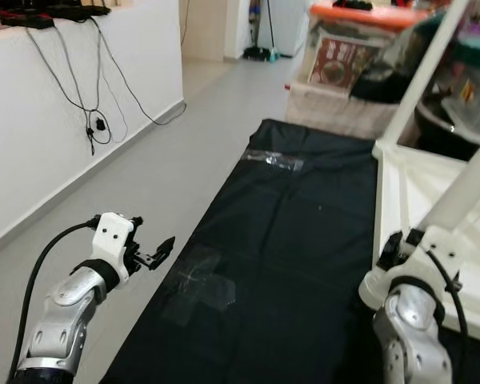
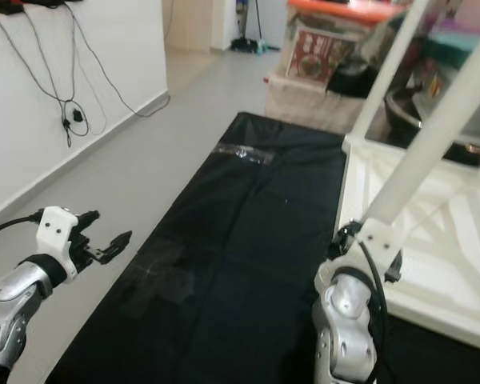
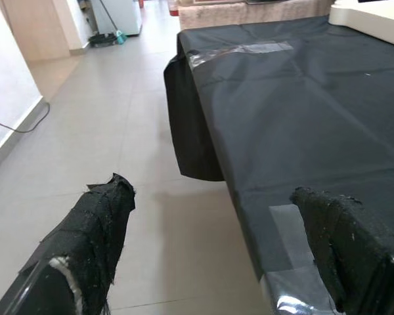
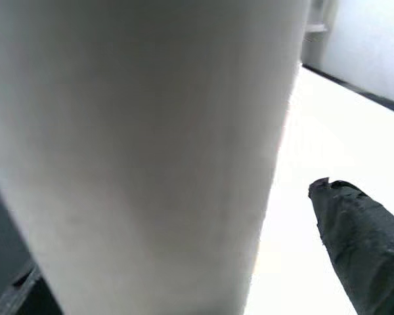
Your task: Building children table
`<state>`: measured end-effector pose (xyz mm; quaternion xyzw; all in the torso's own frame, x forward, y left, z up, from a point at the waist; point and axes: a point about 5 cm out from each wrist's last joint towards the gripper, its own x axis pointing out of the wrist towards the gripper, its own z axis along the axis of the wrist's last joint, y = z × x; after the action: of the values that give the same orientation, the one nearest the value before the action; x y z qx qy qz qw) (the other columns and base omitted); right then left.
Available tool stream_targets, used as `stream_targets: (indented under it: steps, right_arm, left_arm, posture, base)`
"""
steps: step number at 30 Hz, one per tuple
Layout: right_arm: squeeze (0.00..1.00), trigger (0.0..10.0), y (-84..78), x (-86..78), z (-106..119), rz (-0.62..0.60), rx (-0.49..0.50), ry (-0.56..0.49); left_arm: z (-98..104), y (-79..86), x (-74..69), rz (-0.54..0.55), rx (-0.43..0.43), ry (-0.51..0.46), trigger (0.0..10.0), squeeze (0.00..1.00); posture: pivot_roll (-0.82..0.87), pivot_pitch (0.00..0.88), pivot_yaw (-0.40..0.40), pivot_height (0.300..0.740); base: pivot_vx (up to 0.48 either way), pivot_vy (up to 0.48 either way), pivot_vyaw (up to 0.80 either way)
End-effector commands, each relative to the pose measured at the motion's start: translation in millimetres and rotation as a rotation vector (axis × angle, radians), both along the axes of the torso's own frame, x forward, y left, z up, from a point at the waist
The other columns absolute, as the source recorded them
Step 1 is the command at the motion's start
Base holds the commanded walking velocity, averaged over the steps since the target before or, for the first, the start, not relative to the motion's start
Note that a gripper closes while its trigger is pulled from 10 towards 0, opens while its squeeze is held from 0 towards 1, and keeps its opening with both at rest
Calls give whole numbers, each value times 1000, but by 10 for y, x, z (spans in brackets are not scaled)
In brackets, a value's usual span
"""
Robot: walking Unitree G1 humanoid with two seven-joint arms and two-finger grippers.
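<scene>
A white children's table [image 1: 398,186] lies upside down on a black sheet [image 1: 304,224], at the right. Two of its white legs stand up: a near leg [image 1: 466,186] and a far leg [image 1: 429,74]. My right gripper [image 4: 184,256] is at the base of the near leg [image 4: 151,144]. It is open, the leg stands between its fingers, and a gap shows beside one finger [image 4: 361,243]. My left gripper [image 1: 157,254] is open and holds nothing. It hovers at the sheet's left edge over the grey floor.
Clear tape patches [image 1: 198,285] [image 1: 272,160] sit on the sheet. Storage boxes with an orange lid [image 1: 348,60] and dark clutter stand behind the table. A white wall with hanging cables [image 1: 96,120] runs along the left. A grey tiled floor [image 1: 184,144] lies between the wall and the sheet.
</scene>
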<state>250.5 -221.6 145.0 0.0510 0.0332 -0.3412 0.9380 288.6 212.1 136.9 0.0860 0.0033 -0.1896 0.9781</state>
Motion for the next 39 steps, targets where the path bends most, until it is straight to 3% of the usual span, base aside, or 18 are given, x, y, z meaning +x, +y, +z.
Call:
stream_targets:
  steps: [1, 11, 17, 28, 35, 36, 37, 39]
  right_arm:
    - [1000, 10000, -84, -43, -9, -45, 12, 9]
    - [1000, 10000, -35, -37, 212, 26, 8, -76]
    - [1000, 10000, -43, 27, 398, 137, -23, -129]
    - [1000, 10000, -202, 181, 664, 287, -124, -163]
    - [1000, 10000, -383, 283, 820, 377, -178, -162]
    - [965, 10000, -416, 318, 862, 432, -185, -166]
    - [8, 10000, -439, 349, 884, 495, -203, -166]
    - [0, 10000, -457, 376, 885, 562, -210, -158]
  left_arm:
    - [-31, -15, 13, -5, 3, 11, 10000, 0]
    - [-30, -19, 18, -11, 0, 9, 10000, 0]
    - [-32, -26, 29, -19, -3, 11, 10000, 0]
    - [-42, -52, 36, -33, -8, 14, 10000, 0]
    - [-51, -78, 41, -45, -8, 17, 10000, 0]
    - [-49, -82, 47, -47, -8, 16, 10000, 0]
    - [-49, -86, 52, -48, -7, 16, 10000, 0]
    - [-50, -90, 55, -50, -7, 15, 10000, 0]
  posture:
    - [93, 0, -72, 740]
    - [80, 0, -69, 740]
    - [72, 0, -66, 740]
    - [68, 0, -63, 740]
    - [61, 0, -59, 740]
    - [59, 0, -59, 740]
    - [59, 0, -60, 740]
    - [59, 0, -61, 740]
  base:
    - [0, 0, 0]
    - [0, 0, 0]
    - [0, 0, 0]
    - [0, 0, 0]
    - [0, 0, 0]
    - [0, 0, 0]
    - [0, 0, 0]
    - [0, 0, 0]
